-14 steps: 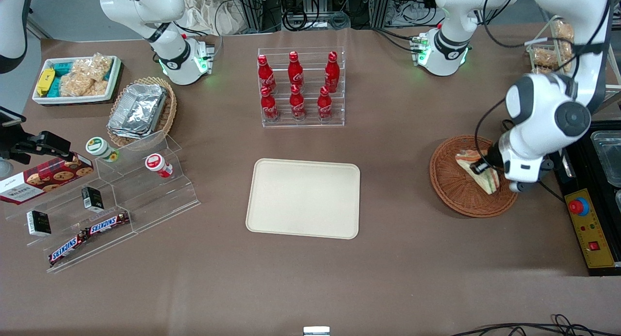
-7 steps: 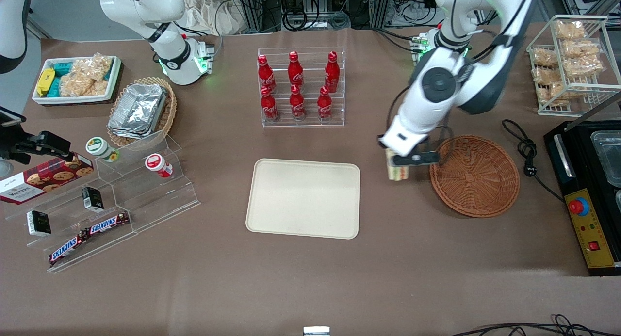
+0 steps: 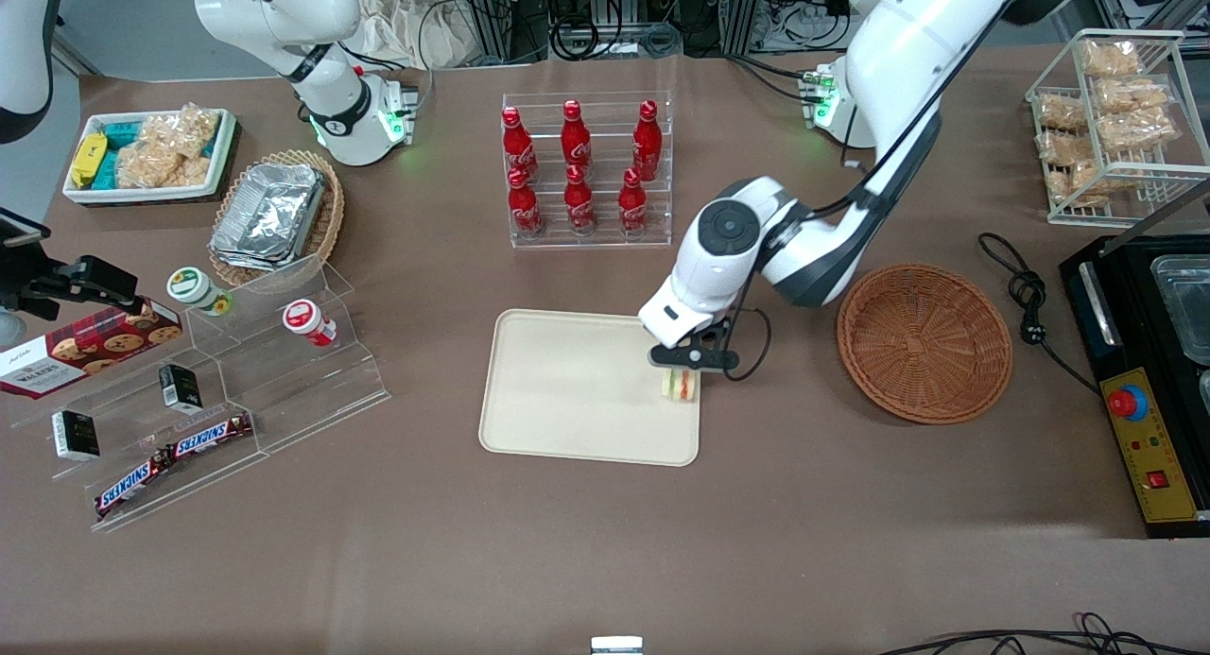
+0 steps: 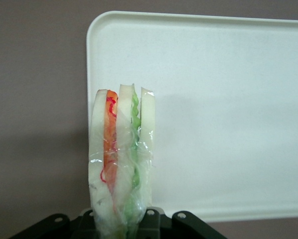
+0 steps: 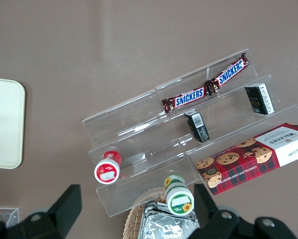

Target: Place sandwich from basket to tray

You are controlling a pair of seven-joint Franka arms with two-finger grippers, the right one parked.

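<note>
One sandwich (image 3: 678, 385) is hanging clamped in the left gripper (image 3: 682, 371), riding edge-up over the tray (image 3: 567, 390) right at the rim nearest the basket (image 3: 924, 341), which is sitting empty toward the working arm's end. From the wrist, the sandwich (image 4: 120, 164) is just inside the tray (image 4: 228, 99) edge, not out over bare table. To my eye it is sitting too close to the rim: the arm should be carrying it farther in toward the tray's middle, lowering until the wrap is touching, and only then letting the fingers part, so the wedge is tipping flat inside.
</note>
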